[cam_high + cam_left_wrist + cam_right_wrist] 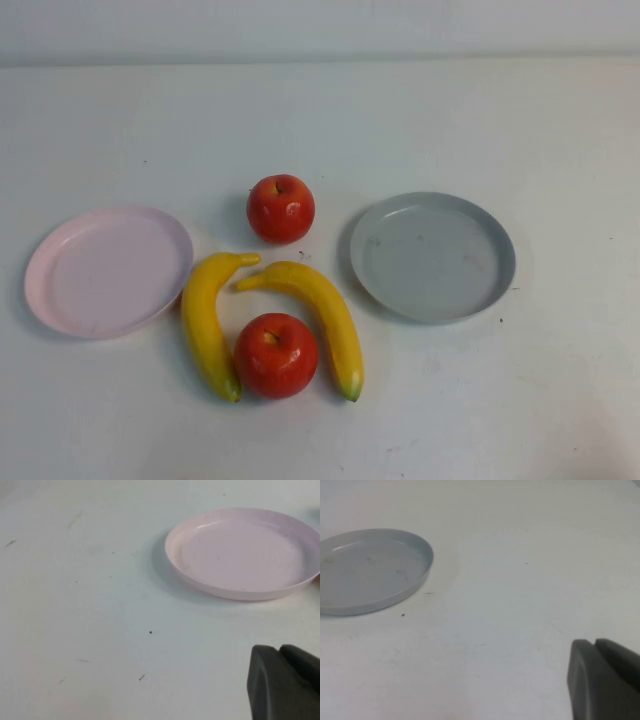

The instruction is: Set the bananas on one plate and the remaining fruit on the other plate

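Two yellow bananas lie on the white table between the plates, one on the left [208, 323] and one on the right [322, 312]. One red apple [276, 355] sits between them at the front. The other apple [281, 208] sits behind them. The grey plate [433, 256] lies bare on the right and also shows in the right wrist view [370, 572]. The pale pink plate [108, 270] lies bare on the left and also shows in the left wrist view [245, 552]. My left gripper [279, 650] is shut and empty, short of the pink plate. My right gripper [594, 643] is shut and empty, short of the grey plate. Neither arm shows in the high view.
The white table [320, 120] stretches back to a pale wall. Bare tabletop lies in front of each gripper.
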Motion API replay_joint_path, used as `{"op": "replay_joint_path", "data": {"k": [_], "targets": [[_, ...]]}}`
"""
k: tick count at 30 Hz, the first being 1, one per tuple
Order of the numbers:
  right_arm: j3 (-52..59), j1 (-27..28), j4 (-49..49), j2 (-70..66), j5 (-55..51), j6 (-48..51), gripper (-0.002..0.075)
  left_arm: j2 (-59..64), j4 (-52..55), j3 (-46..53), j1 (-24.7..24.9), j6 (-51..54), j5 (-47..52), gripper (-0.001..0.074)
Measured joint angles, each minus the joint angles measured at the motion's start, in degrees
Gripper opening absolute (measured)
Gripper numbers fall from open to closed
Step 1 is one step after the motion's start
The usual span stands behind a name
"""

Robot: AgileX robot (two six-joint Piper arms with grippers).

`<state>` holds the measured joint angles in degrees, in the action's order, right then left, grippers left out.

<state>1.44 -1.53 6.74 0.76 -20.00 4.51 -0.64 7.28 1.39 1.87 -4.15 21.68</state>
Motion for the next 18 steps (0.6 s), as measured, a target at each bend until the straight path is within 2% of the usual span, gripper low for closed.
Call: {"op": "replay_joint_path", "data": {"k": [14, 18], "targets": [[0.0, 0.0, 0.0, 0.0, 0.0, 0.0, -0.0017, 0.0, 0.1, 0.0, 0.0, 0.0, -0.4, -0.0002], [0.0, 0.0, 0.0, 0.0, 0.0, 0.0, -0.0017, 0.0, -2.7, 0.1, 0.0, -0.1, -2.7, -0.0002]]}}
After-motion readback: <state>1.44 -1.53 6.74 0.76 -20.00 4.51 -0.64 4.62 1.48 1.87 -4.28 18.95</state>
